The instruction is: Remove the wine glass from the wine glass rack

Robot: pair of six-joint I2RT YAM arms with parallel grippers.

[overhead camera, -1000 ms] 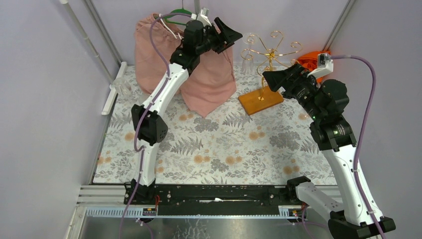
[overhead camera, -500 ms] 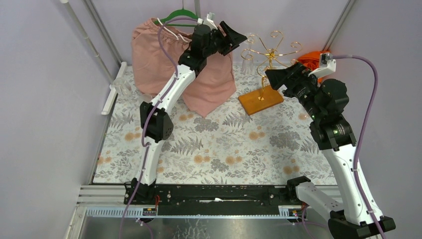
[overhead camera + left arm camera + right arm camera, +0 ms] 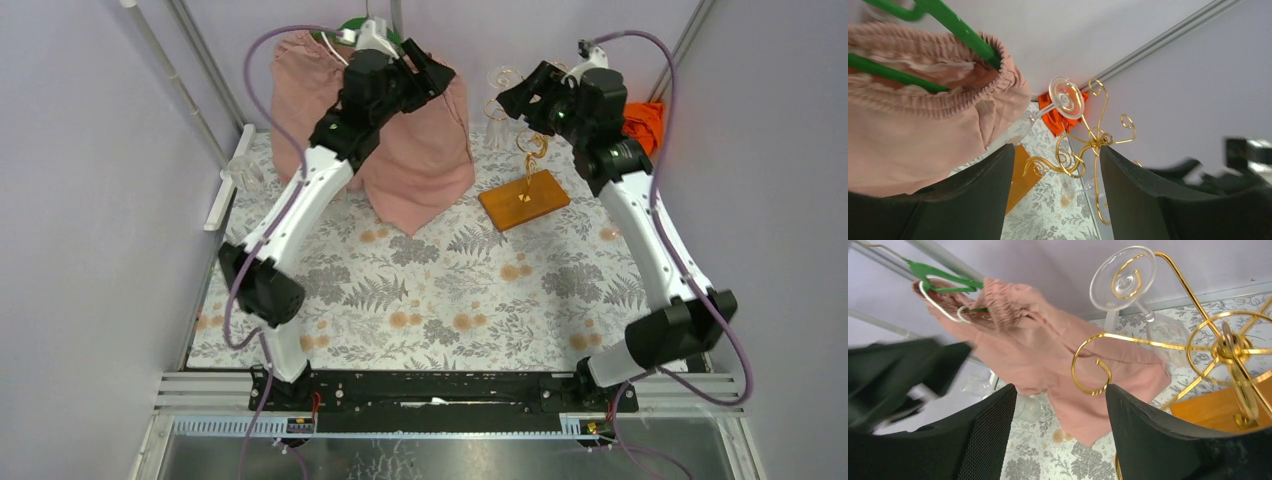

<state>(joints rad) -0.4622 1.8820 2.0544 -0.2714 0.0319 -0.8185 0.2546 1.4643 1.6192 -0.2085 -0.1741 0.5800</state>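
The wine glass (image 3: pixel 496 108) hangs upside down by its foot from a back-left arm of the gold wire rack (image 3: pixel 531 142), which stands on an orange-brown wooden base (image 3: pixel 523 198). My right gripper (image 3: pixel 519 96) is open and empty, level with the rack's arms and just right of the glass. In the right wrist view the glass (image 3: pixel 1126 279) is above the open gripper (image 3: pixel 1060 435), with the rack hub (image 3: pixel 1230 347) to the right. My left gripper (image 3: pixel 430 66) is open and empty, left of the glass. The left wrist view shows the glass foot (image 3: pixel 1066 97) and the rack (image 3: pixel 1095 141) ahead.
A pink garment (image 3: pixel 415 150) on a green hanger (image 3: pixel 955 27) hangs just left of the rack, under my left arm. An orange cloth (image 3: pixel 641 118) lies behind the rack at right. Another clear glass (image 3: pixel 246 172) stands by the left wall rail. The purple walls are close behind.
My right arm has swung back and slightly down, bringing its gripper from beside the rack to the top arms next to the glass. My left gripper has drawn back left, away from the glass.
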